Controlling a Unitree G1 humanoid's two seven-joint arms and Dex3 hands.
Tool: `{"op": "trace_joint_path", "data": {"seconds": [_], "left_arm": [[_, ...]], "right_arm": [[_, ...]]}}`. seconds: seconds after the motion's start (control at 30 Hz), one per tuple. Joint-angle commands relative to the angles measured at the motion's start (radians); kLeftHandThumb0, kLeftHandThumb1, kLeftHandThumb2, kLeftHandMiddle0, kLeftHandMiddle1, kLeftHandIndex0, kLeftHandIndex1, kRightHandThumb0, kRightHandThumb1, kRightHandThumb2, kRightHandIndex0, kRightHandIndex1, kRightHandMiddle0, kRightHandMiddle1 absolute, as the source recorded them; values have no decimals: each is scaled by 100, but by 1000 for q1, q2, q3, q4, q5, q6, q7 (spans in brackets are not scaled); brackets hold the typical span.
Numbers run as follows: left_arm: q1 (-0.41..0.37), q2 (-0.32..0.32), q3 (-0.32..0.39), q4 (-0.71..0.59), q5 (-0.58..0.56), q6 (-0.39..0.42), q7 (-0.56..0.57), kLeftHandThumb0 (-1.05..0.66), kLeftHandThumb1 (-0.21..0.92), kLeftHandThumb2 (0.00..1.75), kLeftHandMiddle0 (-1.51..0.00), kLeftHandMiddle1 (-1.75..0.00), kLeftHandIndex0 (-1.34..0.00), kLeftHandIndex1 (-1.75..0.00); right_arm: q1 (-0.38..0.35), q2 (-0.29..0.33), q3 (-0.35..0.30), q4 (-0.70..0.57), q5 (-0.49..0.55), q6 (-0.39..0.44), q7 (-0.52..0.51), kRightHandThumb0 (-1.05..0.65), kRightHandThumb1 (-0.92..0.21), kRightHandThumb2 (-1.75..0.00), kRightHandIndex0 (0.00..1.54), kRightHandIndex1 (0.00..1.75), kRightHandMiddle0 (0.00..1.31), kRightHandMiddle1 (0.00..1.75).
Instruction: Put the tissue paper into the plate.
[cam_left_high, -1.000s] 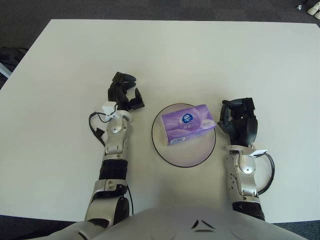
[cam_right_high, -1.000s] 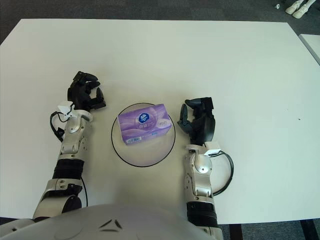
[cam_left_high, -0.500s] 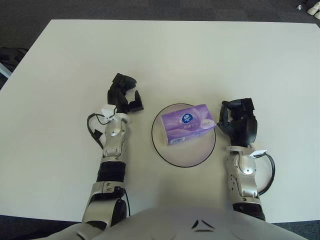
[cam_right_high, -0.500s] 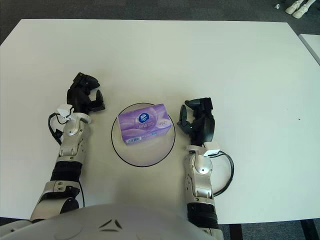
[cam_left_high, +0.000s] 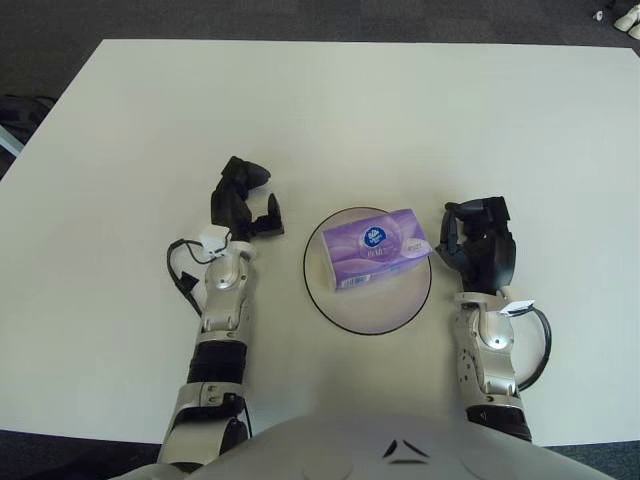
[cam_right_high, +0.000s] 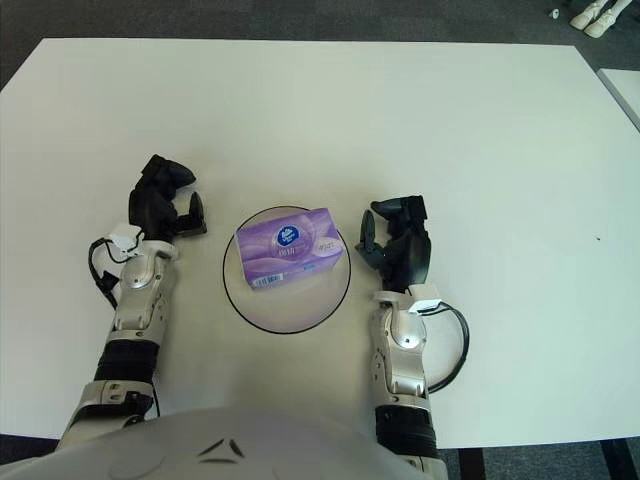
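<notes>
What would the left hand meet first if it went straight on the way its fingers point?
Probably nothing: the left hand points up the bare table, left of the plate with the tissue pack.

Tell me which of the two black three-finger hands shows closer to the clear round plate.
The right hand, right beside the clear round plate's rim; the left hand shows farther off.

Left hand (cam_left_high: 243, 199) is extended forward on a straight forearm, fingers loosely curled and holding nothing. Right hand (cam_left_high: 478, 245) is extended forward on the right forearm, wrist upright, fingers relaxed and partly spread, also holding nothing.
</notes>
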Motion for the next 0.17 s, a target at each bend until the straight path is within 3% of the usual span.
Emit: {"op": "trace_joint_path", "data": {"seconds": [0.0,0.13], "left_arm": [[75,-9,-7,35,18,24,10,-1,17,149,-71,-173,-50,-175],[90,-20,-8,30,49,-4,43,-1,22,139,-73,-159,-49,-175]], "right_arm": [[55,-7,-21,44,-15,38,-9,-38,-72,-81,54,134,31,175],[65,-15,-20,23,-32,57,-10,-38,-69,-85,55,133,33,175]]}}
